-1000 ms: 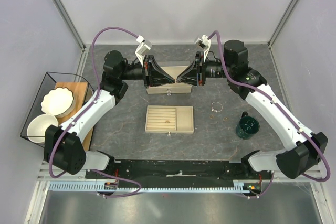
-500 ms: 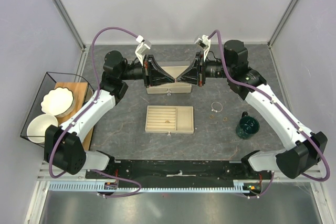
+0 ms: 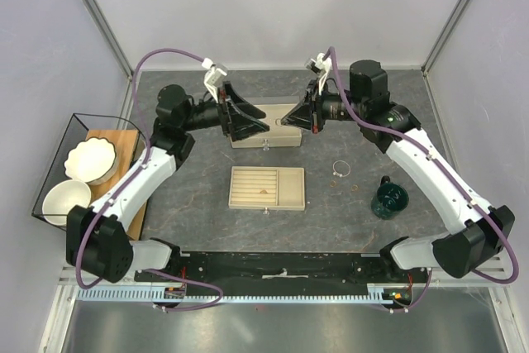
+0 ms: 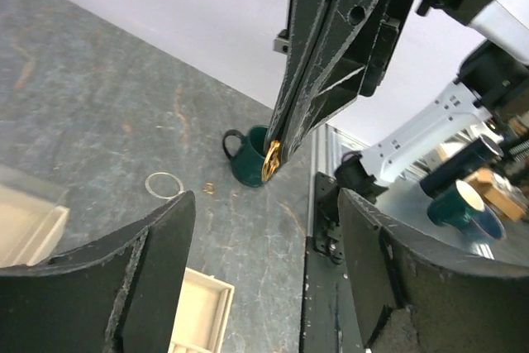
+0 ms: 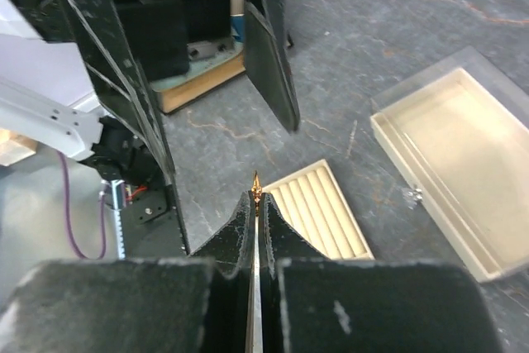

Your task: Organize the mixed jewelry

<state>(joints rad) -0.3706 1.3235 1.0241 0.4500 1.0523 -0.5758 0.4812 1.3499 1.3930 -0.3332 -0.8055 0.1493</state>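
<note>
My right gripper is shut on a small gold ring that pokes out of its tips. The left wrist view shows this same ring hanging at the end of the right fingers. My left gripper stands open facing it, with nothing between its fingers, apart from the ring. Both grippers, the left gripper and the right gripper, hover above the rear beige box. A thin silver hoop and a tiny gold ring lie on the table at right. The slotted tray box sits in the middle.
A dark green glass vessel stands right of the tray, near the loose pieces. At the left edge a wire basket holds two white bowls on a wooden board. The arm bases line the near edge.
My left gripper has opened and drawn back slightly to the left. The right gripper has closed fully and now holds the gold ring alone.
</note>
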